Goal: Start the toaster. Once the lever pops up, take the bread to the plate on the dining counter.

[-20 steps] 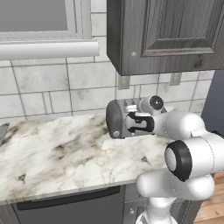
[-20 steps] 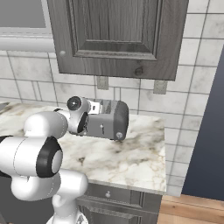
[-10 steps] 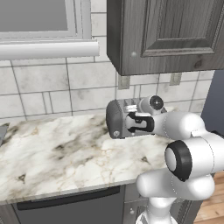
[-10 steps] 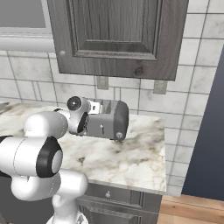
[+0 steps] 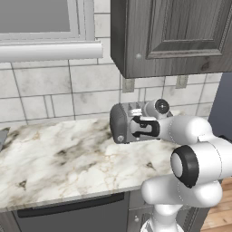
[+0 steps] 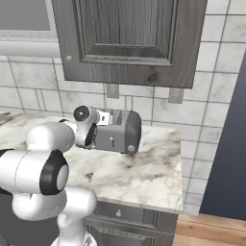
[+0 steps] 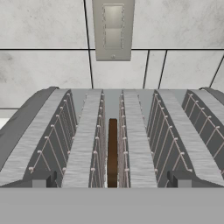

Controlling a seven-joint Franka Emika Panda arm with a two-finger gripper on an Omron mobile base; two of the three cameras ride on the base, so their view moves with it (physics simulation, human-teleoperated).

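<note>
Nothing had moved since the earlier frame: arm and toaster stood exactly as before. Left to right along the marble worktop [image 5: 59, 158], a window sill [image 5: 50, 50] ran above grey-veined wall tiles, then a dark wood cabinet [image 5: 176, 36] hung over the toaster [image 5: 121, 123], which sat at the back by the wall. The gripper [image 7: 112, 178] was poised right over its slots, jaws spread wide and holding nothing. The bread [image 7: 112, 153] stood on edge in the slot between the fingertips, below a wall outlet [image 7: 113, 28]
</note>
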